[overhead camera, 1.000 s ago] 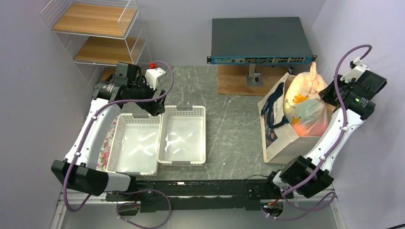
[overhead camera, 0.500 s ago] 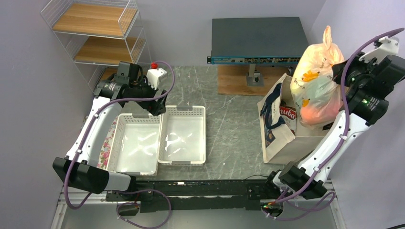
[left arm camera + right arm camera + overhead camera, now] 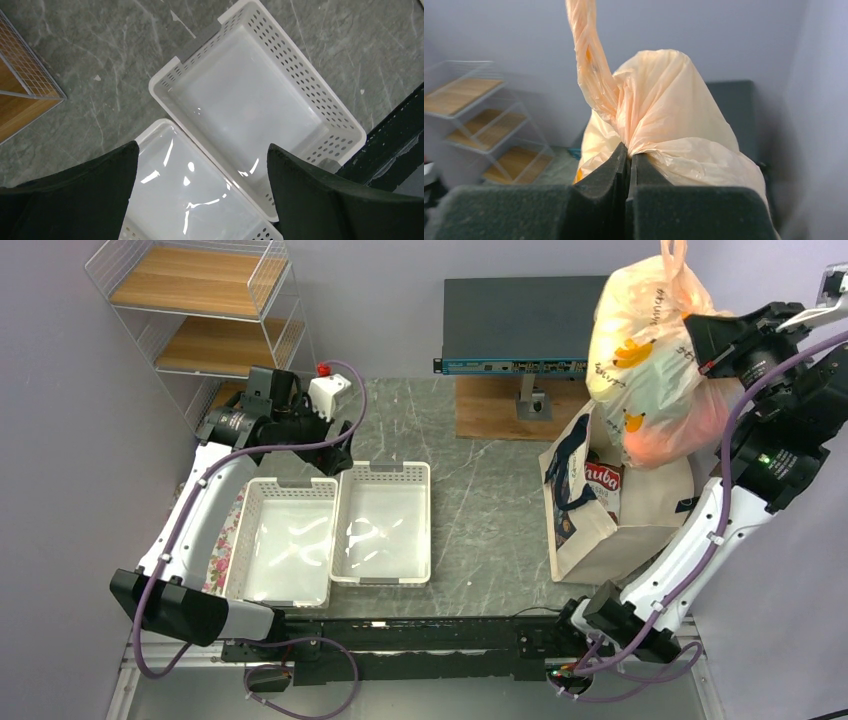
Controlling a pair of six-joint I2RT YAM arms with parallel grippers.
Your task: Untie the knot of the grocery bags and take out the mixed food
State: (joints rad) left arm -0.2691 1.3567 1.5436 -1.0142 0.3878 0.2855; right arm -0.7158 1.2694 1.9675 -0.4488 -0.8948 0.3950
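I worked in a lab booth: plain lilac walls [image 3: 380,300], grey marbled tabletop [image 3: 485,510], dark flat network switch [image 3: 545,325], white wire shelf [image 3: 200,310].

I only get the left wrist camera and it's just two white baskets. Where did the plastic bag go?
Observer: The right gripper is holding the peach plastic bag up in the air, above the canvas tote.
Operator: Is the knot open yet?
Observer: No. The knot is twisted tight, and the gripper pinches the bag just under it.
Operator: Is there food left in the tote?
Observer: A red snack packet shows inside it.
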